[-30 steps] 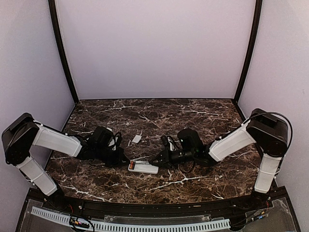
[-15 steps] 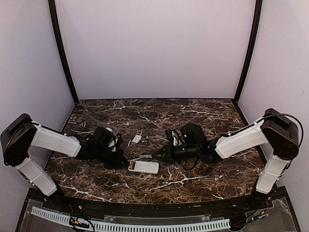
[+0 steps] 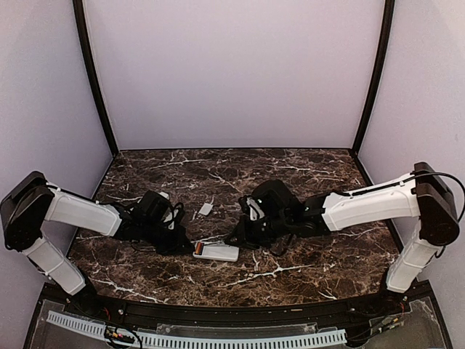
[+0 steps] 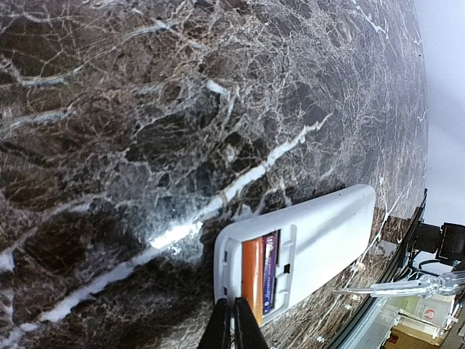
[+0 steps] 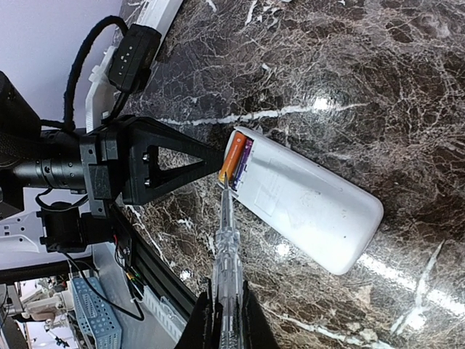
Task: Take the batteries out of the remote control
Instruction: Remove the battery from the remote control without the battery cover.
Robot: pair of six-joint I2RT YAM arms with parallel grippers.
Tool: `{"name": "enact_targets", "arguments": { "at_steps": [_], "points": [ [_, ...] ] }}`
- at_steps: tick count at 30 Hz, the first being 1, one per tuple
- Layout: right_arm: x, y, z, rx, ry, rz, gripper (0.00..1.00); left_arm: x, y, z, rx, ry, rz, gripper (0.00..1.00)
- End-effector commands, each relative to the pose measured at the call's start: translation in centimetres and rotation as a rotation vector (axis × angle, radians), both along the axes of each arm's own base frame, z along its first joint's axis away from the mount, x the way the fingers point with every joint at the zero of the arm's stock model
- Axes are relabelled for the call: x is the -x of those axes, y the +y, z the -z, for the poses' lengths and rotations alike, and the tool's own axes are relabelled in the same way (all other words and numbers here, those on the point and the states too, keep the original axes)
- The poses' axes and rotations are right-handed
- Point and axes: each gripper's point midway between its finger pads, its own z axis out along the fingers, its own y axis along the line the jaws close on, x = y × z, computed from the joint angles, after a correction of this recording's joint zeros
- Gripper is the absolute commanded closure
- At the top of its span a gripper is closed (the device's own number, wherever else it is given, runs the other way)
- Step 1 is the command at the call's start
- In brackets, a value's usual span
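The white remote control (image 3: 218, 252) lies back up on the marble table, its compartment open at the left end. Two batteries lie side by side in it, one orange (image 4: 252, 273) and one purple (image 4: 269, 269). My left gripper (image 4: 232, 309) is shut with nothing in it, its tips against the remote's end beside the orange battery. My right gripper (image 5: 225, 309) is shut on a clear screwdriver (image 5: 227, 240). The screwdriver's tip hovers in the air, short of the batteries (image 5: 236, 160). The right wrist view shows the remote control (image 5: 312, 207) and the left gripper (image 5: 207, 161) meeting it.
A small flat white cover (image 3: 205, 209) lies on the table behind the remote. The table's front edge with its black rail (image 3: 232, 309) runs just in front of the remote. Cables hang round both wrists.
The right arm has stretched out, and its wrist has swung left, back towards the remote, with the screwdriver. The left arm has hardly moved.
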Motion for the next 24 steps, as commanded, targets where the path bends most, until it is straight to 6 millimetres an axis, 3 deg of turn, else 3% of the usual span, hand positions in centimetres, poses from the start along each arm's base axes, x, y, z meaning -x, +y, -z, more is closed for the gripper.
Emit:
{"name": "enact_targets", "arguments": {
  "at_steps": [1, 24],
  "points": [
    [0.1, 0.1, 0.9, 0.061, -0.003, -0.004, 1.0, 1.4, 0.9, 0.8, -0.055, 0.043, 0.033, 0.97],
    [-0.2, 2.0, 2.1, 0.085, 0.025, -0.041, 1.0, 1.8, 0.9, 1.6, -0.062, 0.068, 0.048, 1.0]
  ]
}}
